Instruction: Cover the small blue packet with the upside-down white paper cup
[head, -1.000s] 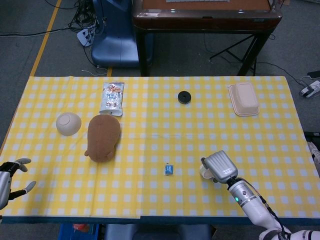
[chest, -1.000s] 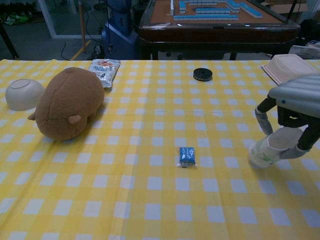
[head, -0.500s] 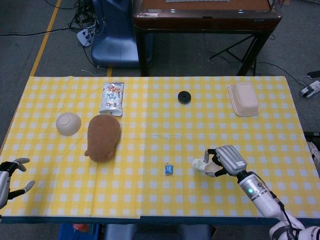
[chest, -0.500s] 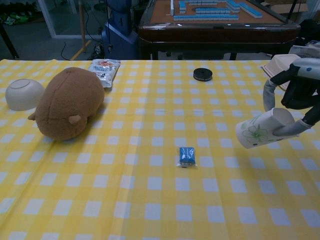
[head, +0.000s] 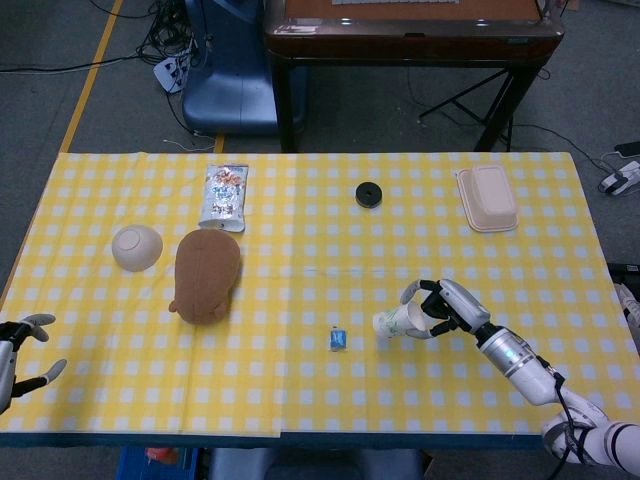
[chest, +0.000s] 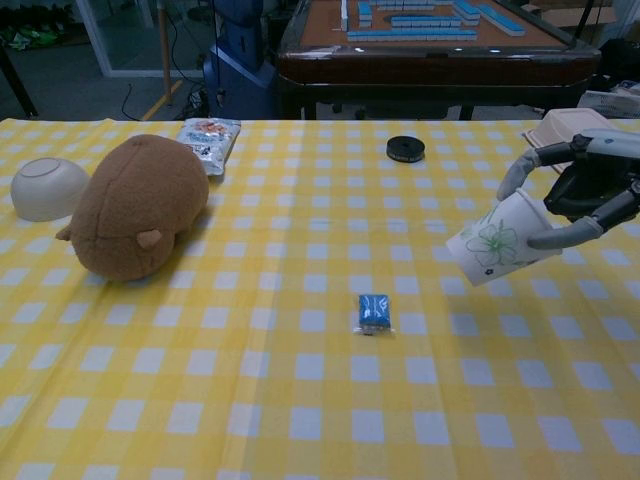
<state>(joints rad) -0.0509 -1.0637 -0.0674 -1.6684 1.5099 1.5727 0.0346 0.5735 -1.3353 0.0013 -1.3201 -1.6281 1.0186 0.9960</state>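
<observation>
Holding: right hand (chest: 590, 190) fingers (chest: 512, 176) wrapped round tilted white paper cup (chest: 490, 243)
Cup position: raised, right of small blue packet (chest: 375, 312)
Left hand (head: 12, 352): fingers spread, nothing held

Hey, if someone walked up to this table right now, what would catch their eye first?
Probably the white paper cup, held tilted above the yellow checked tablecloth in the right hand, its base angled down toward the left. Just left of it the small blue packet lies alone and uncovered near the table's middle. Next, the big brown plush toy at the left, beside an upturned white bowl.
</observation>
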